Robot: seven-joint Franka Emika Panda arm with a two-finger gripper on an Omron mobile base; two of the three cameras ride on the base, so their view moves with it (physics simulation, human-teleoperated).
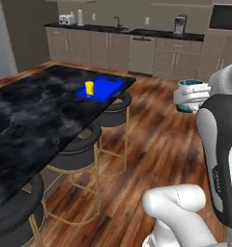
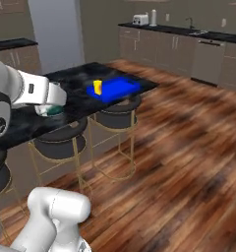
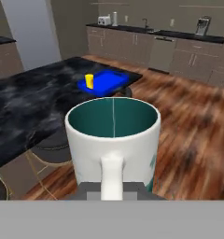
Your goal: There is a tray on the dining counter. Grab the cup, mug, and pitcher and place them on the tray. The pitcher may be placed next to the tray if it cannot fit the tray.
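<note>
One cup (image 1: 89,88) on tray (image 1: 110,87), mug (image 3: 113,140) empty

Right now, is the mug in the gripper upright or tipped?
Upright. In the hand view the mug shows its round teal inside from above, rim level, handle vertical toward the camera. It looks empty.

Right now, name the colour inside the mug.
Teal inside the mug, clearest in the hand view.

no legible text, small dark marking on arm (image 1: 218,178) too blurred to read
</note>
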